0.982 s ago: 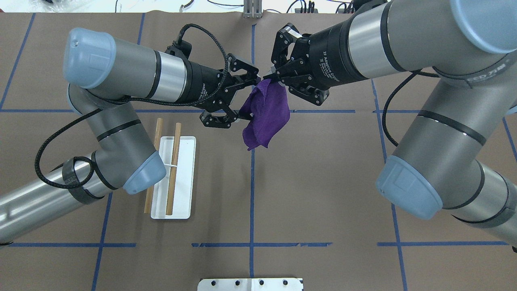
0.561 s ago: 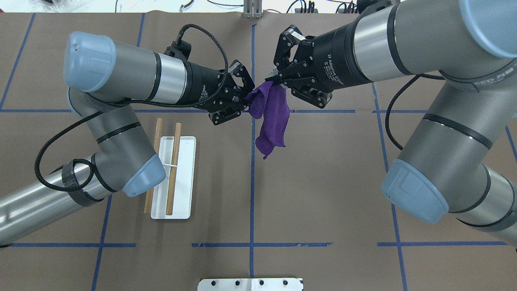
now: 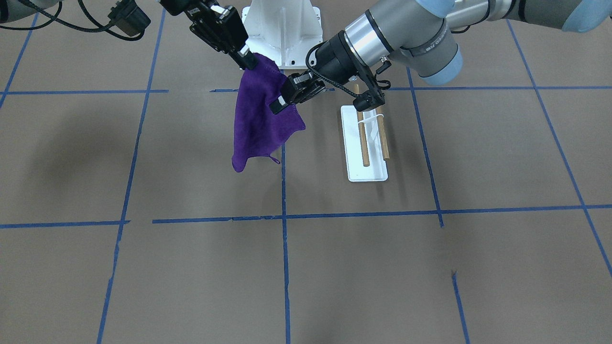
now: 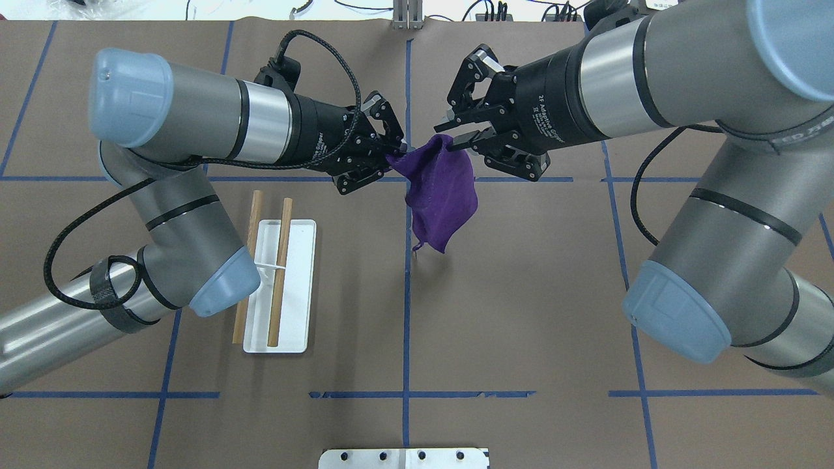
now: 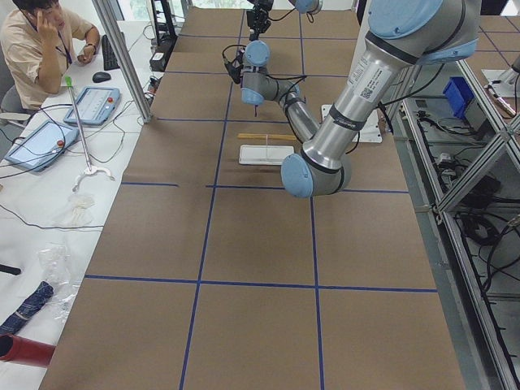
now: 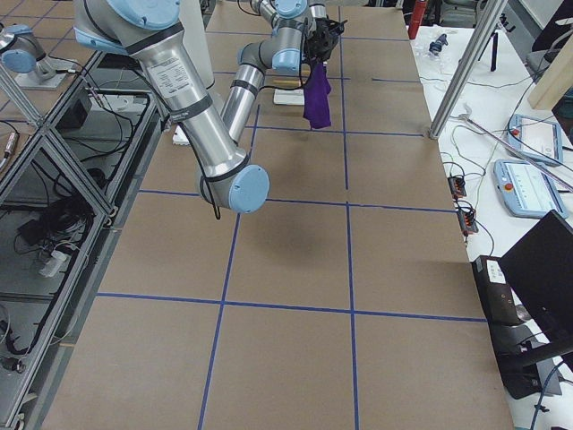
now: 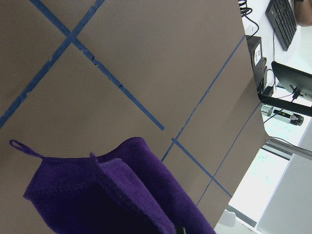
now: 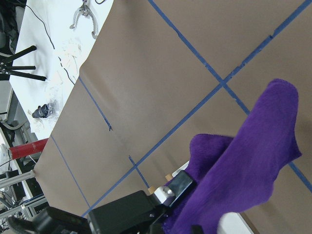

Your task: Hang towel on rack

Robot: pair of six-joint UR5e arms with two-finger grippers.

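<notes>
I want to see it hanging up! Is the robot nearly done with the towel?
About halfway. Done: the soft purple microfibre towel is up off the brown table. In hand: the left end effector pinches the towel; the right end effector is opening to let go. Still to do: carry it to the white-based rack with two wooden dowels, which is bare, and drape it.

Left arm [image 4: 195, 124], right arm [image 4: 684, 78]: grey tubular links, lt-blue joint caps, polished alu wrist rings. Blk braided cable [image 4: 48, 264] on left. Left gripper [image 4: 393, 155], right gripper [image 4: 448, 132]: blk, white "Adaptive Gripper" txt.
</notes>
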